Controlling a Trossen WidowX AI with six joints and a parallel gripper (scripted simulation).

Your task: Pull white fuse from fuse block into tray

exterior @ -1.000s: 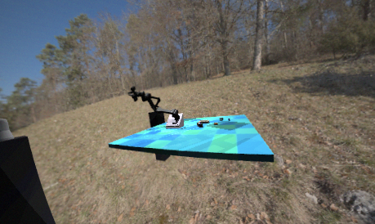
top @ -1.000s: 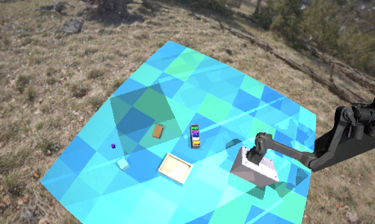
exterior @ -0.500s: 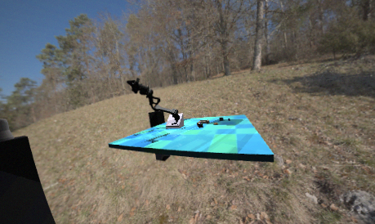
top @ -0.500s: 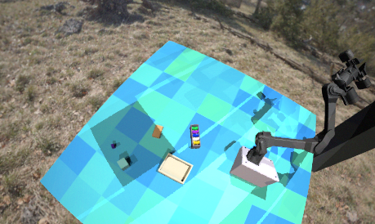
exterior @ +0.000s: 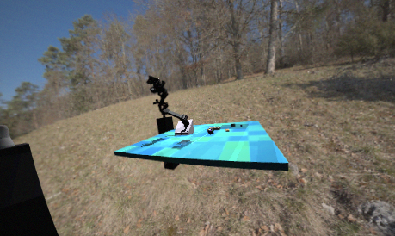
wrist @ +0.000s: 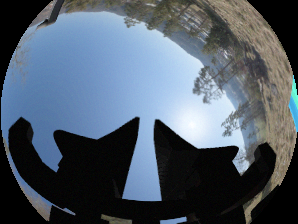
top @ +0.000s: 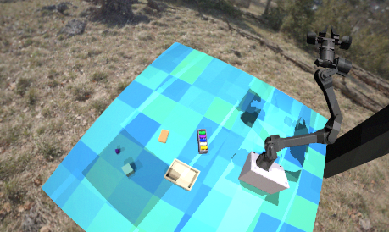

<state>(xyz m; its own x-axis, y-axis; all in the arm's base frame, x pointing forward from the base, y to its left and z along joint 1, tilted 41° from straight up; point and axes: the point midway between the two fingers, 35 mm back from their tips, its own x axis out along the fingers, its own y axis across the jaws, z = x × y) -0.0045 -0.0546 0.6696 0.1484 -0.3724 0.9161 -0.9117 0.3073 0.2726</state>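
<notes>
The white fuse [top: 203,144] stands in the fuse block [top: 198,146] between the blue fuse [top: 202,140] and the yellow fuse [top: 204,148]. A magenta fuse [top: 202,136] and a green fuse [top: 202,132] stand further along the row. The cream tray [top: 186,174] lies below and left of the block in the top view; no fuse shows in it. My gripper [top: 328,32] [wrist: 147,121] is raised high, far from the block and tray, its fingers pointing up and away from the table. The fingers are a narrow gap apart, with only sky between them.
An orange block [top: 163,136] lies left of the fuse block. A small purple object [top: 118,151] and a pale green cube [top: 128,169] lie further left. The arm's white base [top: 263,175] stands to the right. The arm's shadow falls across the table.
</notes>
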